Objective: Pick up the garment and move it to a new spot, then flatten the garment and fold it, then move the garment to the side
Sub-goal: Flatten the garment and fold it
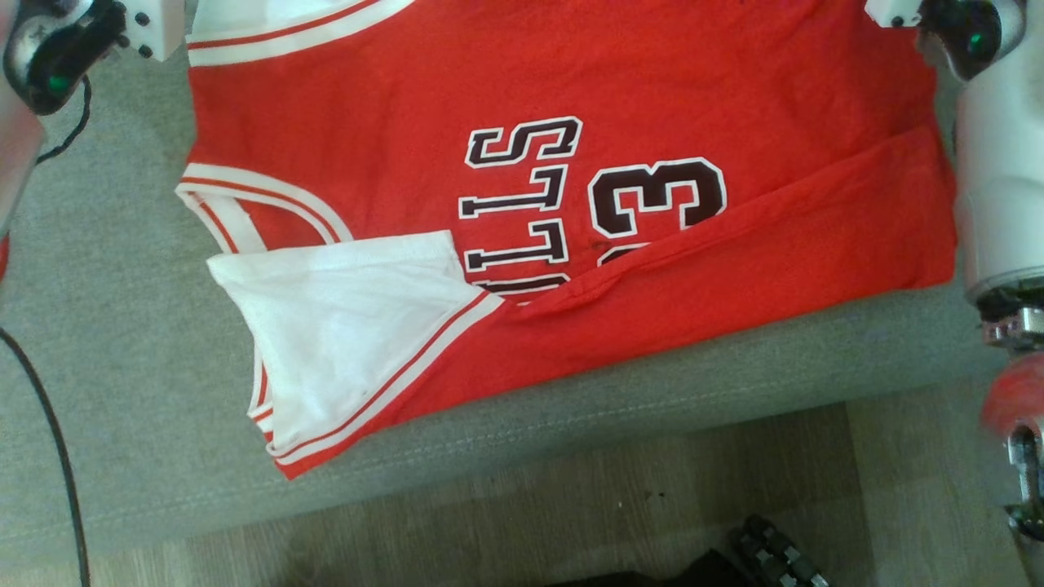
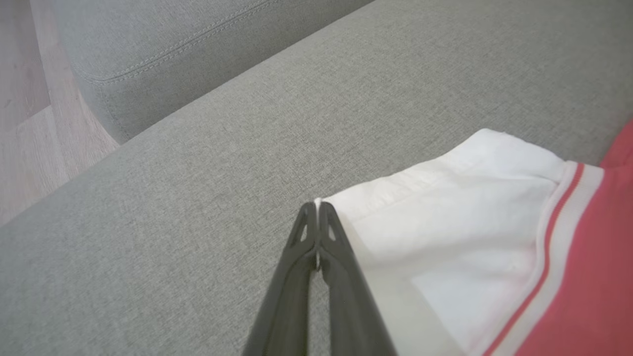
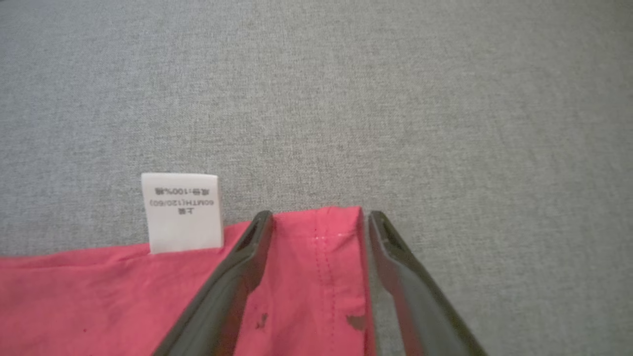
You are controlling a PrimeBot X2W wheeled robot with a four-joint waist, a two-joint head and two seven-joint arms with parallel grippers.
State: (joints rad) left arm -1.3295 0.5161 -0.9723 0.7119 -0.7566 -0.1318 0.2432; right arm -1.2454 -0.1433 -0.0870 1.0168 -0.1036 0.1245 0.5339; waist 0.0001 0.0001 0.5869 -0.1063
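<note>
Looking down from the head camera, the grey sofa seat (image 1: pixel 122 367) takes up most of the scene, with the wooden floor (image 1: pixel 489 522) running along its near edge. The red basketball jersey (image 1: pixel 391 106) is spread across the seat, armholes to the left and hem to the right. A long red flap is folded up along the near side and covers the lower part of the dark number 3 (image 1: pixel 656 196). A white panel (image 1: pixel 342 326) lies turned out at the near left, edged with red and white stripes.

The pale right forearm (image 1: pixel 999 187) comes down the right edge of the head view, just beside the hem. That view gives the whole layout, but the fingertip detail comes from the wrist cameras.

On the left wrist camera, the left gripper (image 2: pixel 316 207) has its dark fingers pressed together. A sliver of white fabric is pinched between the tips, so it is clamped on a white corner of the jersey. A second cushion (image 2: pixel 173 44) sits beyond it.

On the right wrist camera, the right gripper (image 3: pixel 319 217) has its fingers well apart, one on each side of a red hem corner that lies flat on the seat. A small white care label (image 3: pixel 182 210) pokes out from the edge just to one side.

A black cable (image 1: pixel 57 440) trails down the left side.
</note>
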